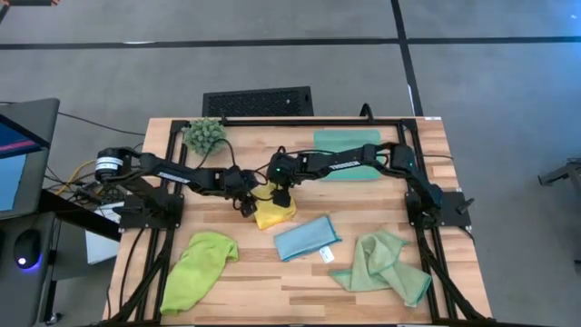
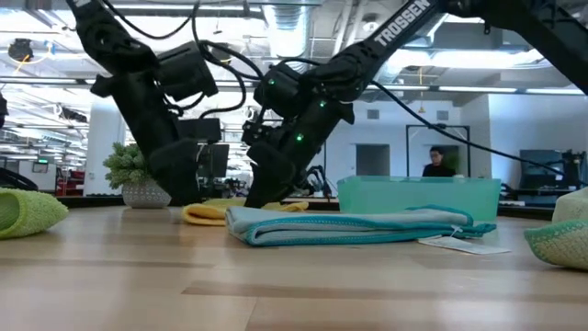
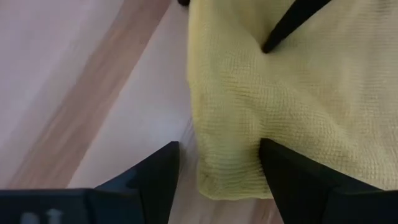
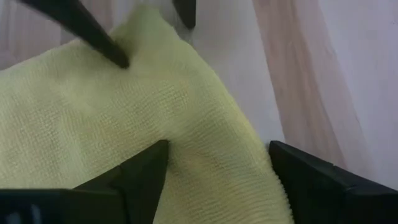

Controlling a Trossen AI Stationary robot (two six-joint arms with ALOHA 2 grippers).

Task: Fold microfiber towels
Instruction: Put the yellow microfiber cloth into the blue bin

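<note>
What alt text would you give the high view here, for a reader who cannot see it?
Both grippers, left and right, meet open over a folded yellow towel at the middle of the wooden table. A folded light blue towel lies beside it, with a crumpled lime green towel, a crumpled sage green towel, a teal tray and a spiky green plant around them.

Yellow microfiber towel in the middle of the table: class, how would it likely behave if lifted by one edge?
The yellow microfiber towel lies folded, so it would probably droop rather than hold shape. Its looped weave suggests good grip, unlikely to slip. It probably weighs little.
</note>
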